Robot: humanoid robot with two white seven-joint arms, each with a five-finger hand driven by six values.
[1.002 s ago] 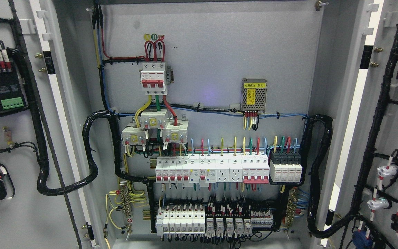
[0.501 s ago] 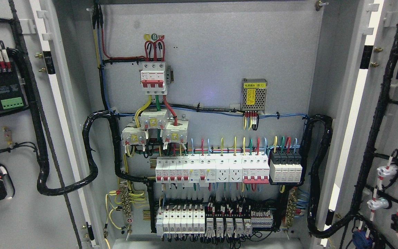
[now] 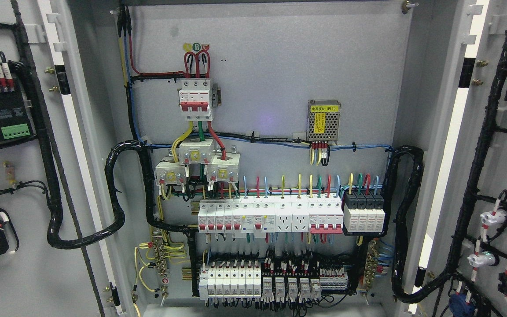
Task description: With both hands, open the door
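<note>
Left door (image 3: 20,176): swung wide open, left of the back panel (image 3: 280,66), inner face showing.
Right door (image 3: 500,154): swung wide open, right of the back panel.
Breaker row (image 3: 291,215): low on the back panel.
Hands: neither shows; finger state cannot be told.

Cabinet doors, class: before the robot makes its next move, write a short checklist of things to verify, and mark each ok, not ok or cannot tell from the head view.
1. Left door swung open, inner side showing: ok.
2. Right door swung open, inner side showing: ok.
3. Back panel in full view between the doors: ok.
4. Black cable loom from the left door hanging in the opening without pulling taut: ok.
5. Either robot hand clear of the doors: cannot tell, neither is in view.
</note>
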